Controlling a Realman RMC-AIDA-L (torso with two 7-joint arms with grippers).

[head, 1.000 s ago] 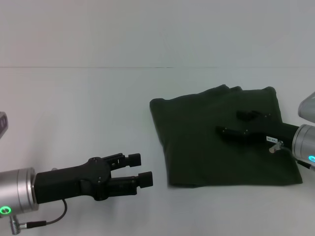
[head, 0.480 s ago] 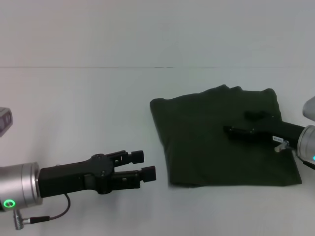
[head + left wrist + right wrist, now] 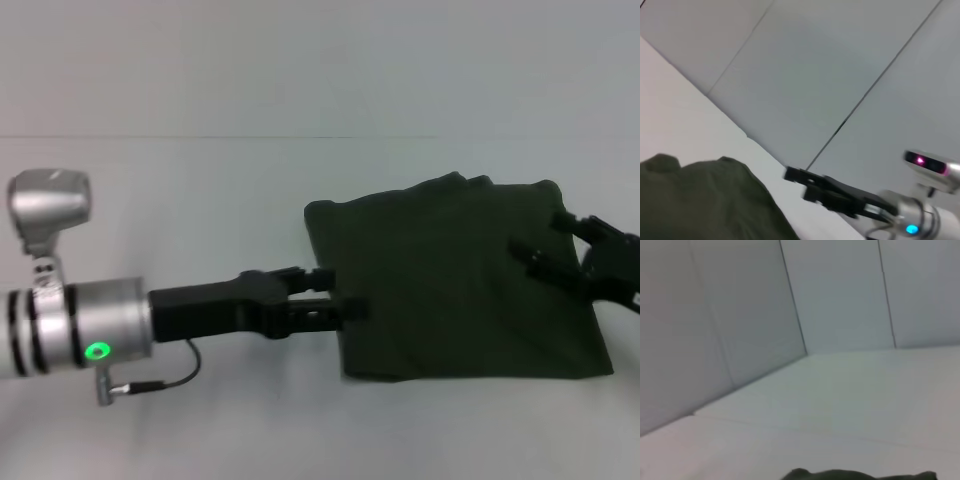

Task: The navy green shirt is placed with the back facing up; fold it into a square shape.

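On the white table (image 3: 200,200), nearest me, my left arm reaches in from the left side, silver wrist with a green light, black gripper stretched toward the shirt. My left gripper (image 3: 340,292) is right at the left edge of the navy green shirt (image 3: 440,270), fingers (image 3: 352,308) wide apart, one above the other in the head view. No cloth is between them; I cannot tell if the tips are touching the hem or over it.

The shirt lies flat on the right half of the table, already folded into a rough rectangle, plain dark side up, no lettering visible. Left and near edges fairly straight, far edge bumpy with a couple of small humps near the middle. Near right corner pokes out a bit.

Farther over, my right gripper (image 3: 560,240) is above the right edge of the shirt, coming in from the right border, fingers spread apart with nothing between them. The left wrist view shows it (image 3: 802,182) past the shirt's edge (image 3: 705,200), raised off the table, jaws parted.

Right wrist view: only a sliver of the shirt (image 3: 855,475) at the frame edge, table beyond, then the pale panelled wall (image 3: 740,315).
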